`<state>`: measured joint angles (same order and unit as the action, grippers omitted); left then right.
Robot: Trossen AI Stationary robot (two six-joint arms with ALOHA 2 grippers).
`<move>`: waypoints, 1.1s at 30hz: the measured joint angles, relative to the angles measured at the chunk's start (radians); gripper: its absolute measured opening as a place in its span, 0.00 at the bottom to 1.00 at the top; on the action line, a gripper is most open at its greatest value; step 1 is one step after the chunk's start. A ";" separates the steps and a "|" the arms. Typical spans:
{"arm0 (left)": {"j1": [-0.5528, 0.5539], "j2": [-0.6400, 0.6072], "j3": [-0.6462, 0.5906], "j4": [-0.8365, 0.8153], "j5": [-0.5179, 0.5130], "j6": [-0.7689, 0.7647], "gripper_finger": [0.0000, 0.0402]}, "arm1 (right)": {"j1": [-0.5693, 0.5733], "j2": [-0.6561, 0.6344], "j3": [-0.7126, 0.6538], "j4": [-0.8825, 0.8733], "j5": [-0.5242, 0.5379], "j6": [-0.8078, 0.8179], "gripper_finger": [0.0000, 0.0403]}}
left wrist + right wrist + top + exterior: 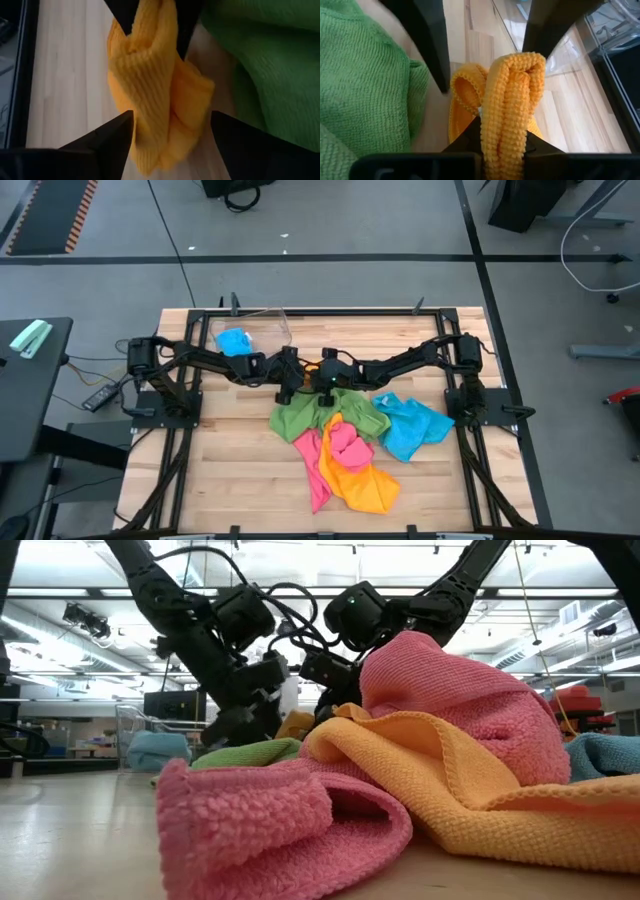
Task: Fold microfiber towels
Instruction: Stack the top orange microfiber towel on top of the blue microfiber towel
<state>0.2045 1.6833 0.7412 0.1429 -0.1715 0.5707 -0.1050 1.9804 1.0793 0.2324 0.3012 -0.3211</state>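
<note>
A small orange-yellow microfiber towel (150, 85) hangs bunched between my two grippers, over the far middle of the table. My right gripper (505, 142) is shut on it. My left gripper (172, 137) is open, with one finger on each side of the towel's lower part; whether they touch it I cannot tell. Just on its near side lies a green towel (320, 415), part of a loose heap with a blue (412, 428), a pink (335, 448) and another orange-yellow towel (365, 480) toward the near edge. My right gripper pinches a bunched fold of the orange-yellow towel (506, 115) between its two fingers, several layers thick. The fingers come slanting down from the table's right side. The rest of the towel (165, 130) hangs slack below them; whether its lower end reaches the table I cannot tell.
A clear plastic bin (268, 328) stands at the far left with a blue towel (235, 340) inside. The heap of towels fills the middle and near right of the wooden table (225, 470). Bare wood shows at the near left.
</note>
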 joint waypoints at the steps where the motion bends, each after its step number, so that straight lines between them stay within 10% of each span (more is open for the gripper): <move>1: 0.000 0.005 0.000 0.004 0.000 0.002 0.67 | 0.000 0.000 0.001 0.001 0.000 0.000 0.10; 20: 0.000 0.010 0.000 0.053 0.000 -0.083 0.20 | 0.000 0.000 0.001 -0.002 -0.035 -0.005 0.13; 33: 0.000 -0.062 0.001 0.021 -0.040 -0.116 0.06 | 0.003 -0.153 0.009 -0.227 -0.045 0.058 0.51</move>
<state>0.2047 1.6217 0.7417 0.1640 -0.2114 0.4546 -0.1019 1.8275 1.0879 0.0055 0.2557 -0.2632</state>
